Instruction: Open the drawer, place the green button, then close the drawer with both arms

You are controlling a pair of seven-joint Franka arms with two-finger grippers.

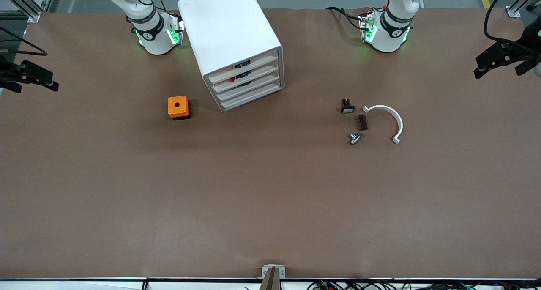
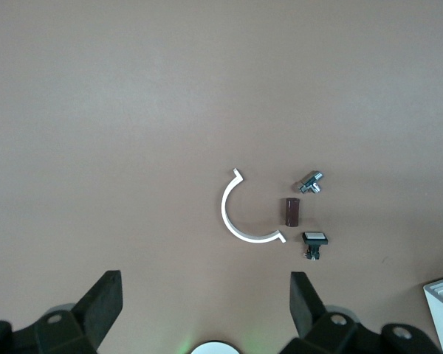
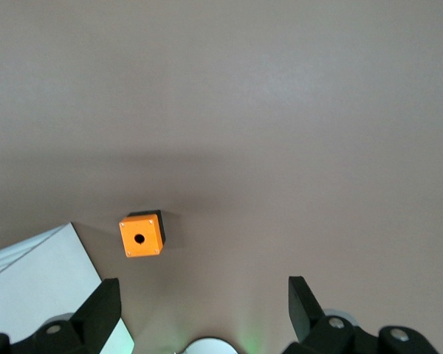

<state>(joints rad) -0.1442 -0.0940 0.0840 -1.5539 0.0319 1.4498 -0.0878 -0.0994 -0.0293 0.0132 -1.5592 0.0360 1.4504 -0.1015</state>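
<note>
Left tool (image 2: 207,295) hangs over the left arm's end of the table (image 1: 270,197), its fingers spread wide apart. Right tool (image 3: 203,295) hangs the same way over the right arm's end. Between them, the drawer (image 1: 249,89) sits pushed shut in the white cabinet (image 1: 228,28), with an orange box (image 1: 178,107) just beside it.

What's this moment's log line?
third drawer of white cabinet: shut; green button: unseen; left gripper: open, over its table end; right gripper: open, over its table end
</note>
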